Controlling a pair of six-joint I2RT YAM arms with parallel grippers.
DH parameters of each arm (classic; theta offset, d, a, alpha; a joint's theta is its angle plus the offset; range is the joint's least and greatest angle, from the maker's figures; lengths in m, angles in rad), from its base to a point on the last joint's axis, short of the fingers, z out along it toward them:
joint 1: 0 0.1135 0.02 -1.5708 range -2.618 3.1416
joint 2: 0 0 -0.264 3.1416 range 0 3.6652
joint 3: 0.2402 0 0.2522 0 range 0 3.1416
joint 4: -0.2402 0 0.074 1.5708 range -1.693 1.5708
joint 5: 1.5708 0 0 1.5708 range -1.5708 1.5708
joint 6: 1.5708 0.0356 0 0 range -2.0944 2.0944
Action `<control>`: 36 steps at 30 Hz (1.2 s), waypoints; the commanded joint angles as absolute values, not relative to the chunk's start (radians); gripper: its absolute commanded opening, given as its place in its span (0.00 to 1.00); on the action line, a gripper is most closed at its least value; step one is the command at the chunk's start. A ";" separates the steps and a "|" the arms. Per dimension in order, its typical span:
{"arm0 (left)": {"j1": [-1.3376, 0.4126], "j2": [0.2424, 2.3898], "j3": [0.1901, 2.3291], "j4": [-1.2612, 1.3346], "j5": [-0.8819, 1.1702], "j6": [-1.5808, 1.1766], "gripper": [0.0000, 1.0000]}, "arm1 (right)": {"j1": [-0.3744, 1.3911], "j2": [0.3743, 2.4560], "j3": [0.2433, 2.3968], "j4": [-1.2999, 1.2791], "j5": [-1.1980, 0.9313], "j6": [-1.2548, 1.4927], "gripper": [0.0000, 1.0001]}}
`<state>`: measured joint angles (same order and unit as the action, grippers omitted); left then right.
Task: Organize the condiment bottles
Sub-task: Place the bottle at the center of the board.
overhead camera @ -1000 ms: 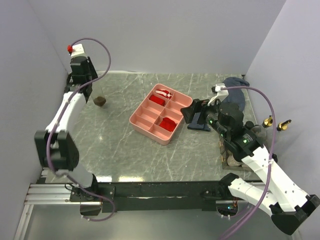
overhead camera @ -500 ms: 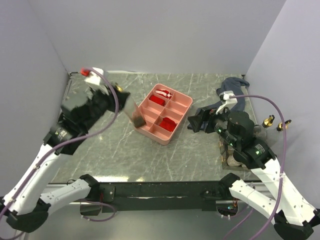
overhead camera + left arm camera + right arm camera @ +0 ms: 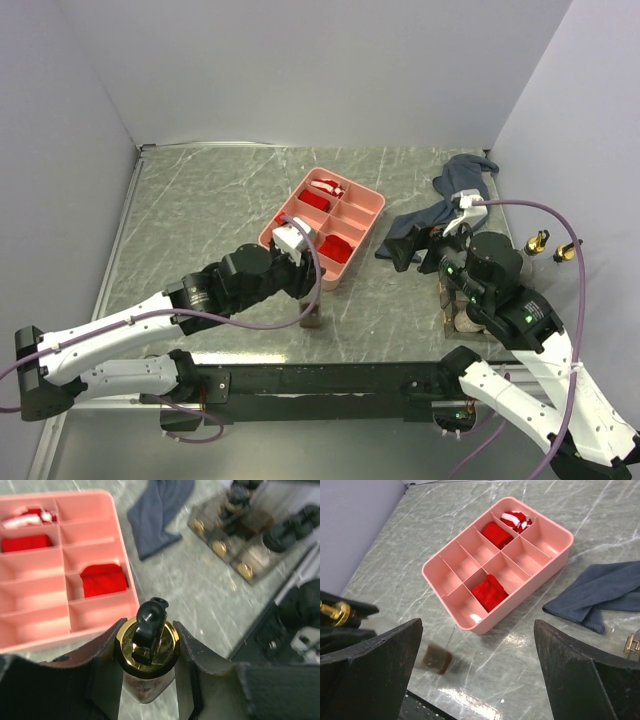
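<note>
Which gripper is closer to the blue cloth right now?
Right. The right gripper hovers beside the cloth's near end; the left gripper, gripping a bottle, is just in front of the tray.

Bottle (image 3: 311,317) stands before tray (image 3: 352,212); cloth (image 3: 455,185) right, apparently apart.
</note>
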<state>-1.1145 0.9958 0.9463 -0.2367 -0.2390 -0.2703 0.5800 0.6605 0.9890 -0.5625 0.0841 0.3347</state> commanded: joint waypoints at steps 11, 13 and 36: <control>-1.121 1.046 0.863 0.131 -0.236 -0.190 0.14 | 0.578 0.657 0.945 -0.535 0.029 0.313 1.00; -1.121 1.064 0.862 0.132 -0.223 -0.190 0.16 | 0.578 0.655 0.942 -0.534 0.012 0.314 1.00; -1.121 0.898 0.976 -0.097 -0.225 -0.319 0.97 | 0.594 0.641 0.822 -0.148 -0.449 0.359 0.96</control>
<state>-1.1164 0.9577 0.9176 -0.0494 -0.1921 -0.2802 0.5808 0.6495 0.8558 -0.3645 -0.3180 0.3328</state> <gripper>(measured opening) 0.969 0.967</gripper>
